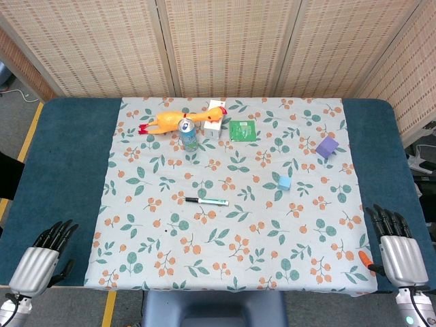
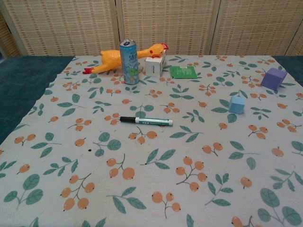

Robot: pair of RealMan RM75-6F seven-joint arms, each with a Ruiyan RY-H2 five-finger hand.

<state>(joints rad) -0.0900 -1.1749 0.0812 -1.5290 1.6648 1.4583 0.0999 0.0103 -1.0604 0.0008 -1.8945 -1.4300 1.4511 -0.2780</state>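
On the table (image 1: 61, 170), a floral cloth (image 1: 259, 272) carries a chicken (image 1: 167, 122), can (image 1: 189, 134), boxes, and a pen (image 1: 206, 201) at centre. Left hand (image 1: 42, 257) and right hand (image 1: 397, 248) rest at the near corners, fingers apart, holding nothing. Looks like pre-reach; nearest is a small orange item, right beside the right hand, so a short reach comes first.

Pen (image 2: 146, 121) lies mid-cloth; can (image 2: 129, 61) stands before the toy chicken (image 2: 118, 56); box (image 2: 155, 65) just right.
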